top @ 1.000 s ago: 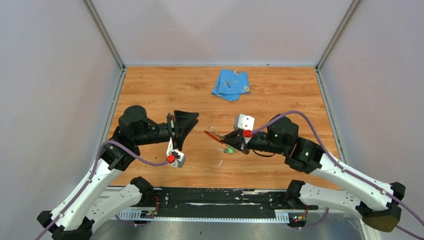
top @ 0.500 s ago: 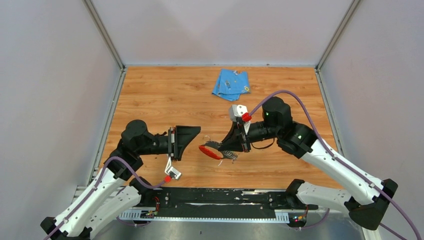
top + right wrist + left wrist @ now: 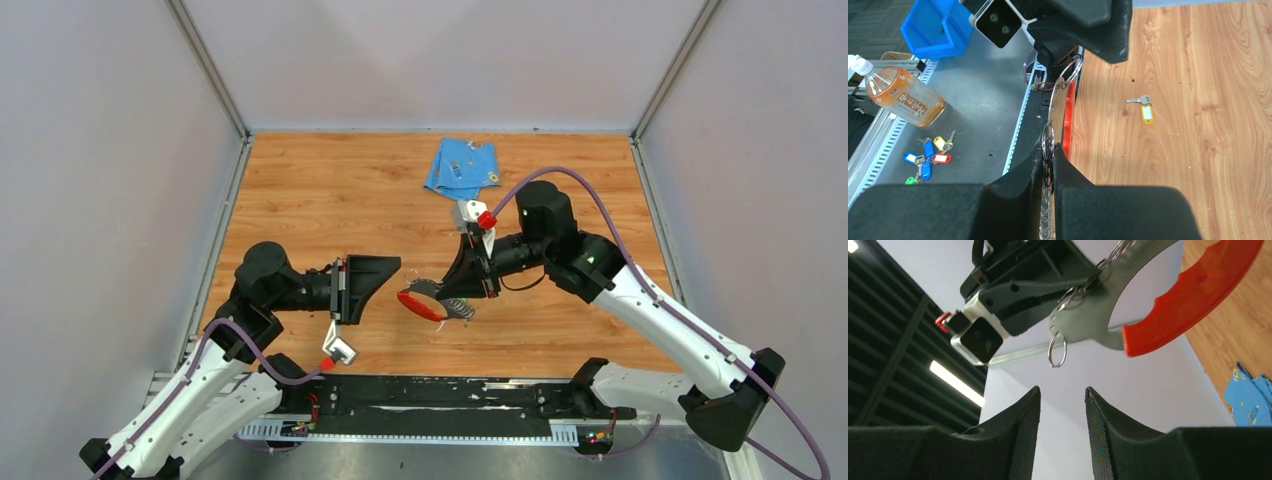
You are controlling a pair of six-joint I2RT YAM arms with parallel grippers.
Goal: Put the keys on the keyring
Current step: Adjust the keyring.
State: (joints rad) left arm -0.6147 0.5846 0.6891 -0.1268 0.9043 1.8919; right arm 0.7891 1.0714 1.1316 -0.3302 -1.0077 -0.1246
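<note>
My right gripper is shut on the keyring, a silvery plate with a red strip, and holds it above the table, pointing at my left gripper. In the right wrist view the fingers pinch its rings and chain, with the red strip beyond. In the left wrist view my left gripper is open and empty, just below the keyring's plate and a small dangling ring. The yellow-tagged key lies on the wood. A green-tagged key lies off the near edge.
A folded blue cloth lies at the back middle of the table. Off the near edge, the right wrist view shows a drink bottle, a blue bin and several loose tagged keys.
My right arm turned the keyring above the table, almost in place. My left arm drew back toward the near edge and lowered slightly.
</note>
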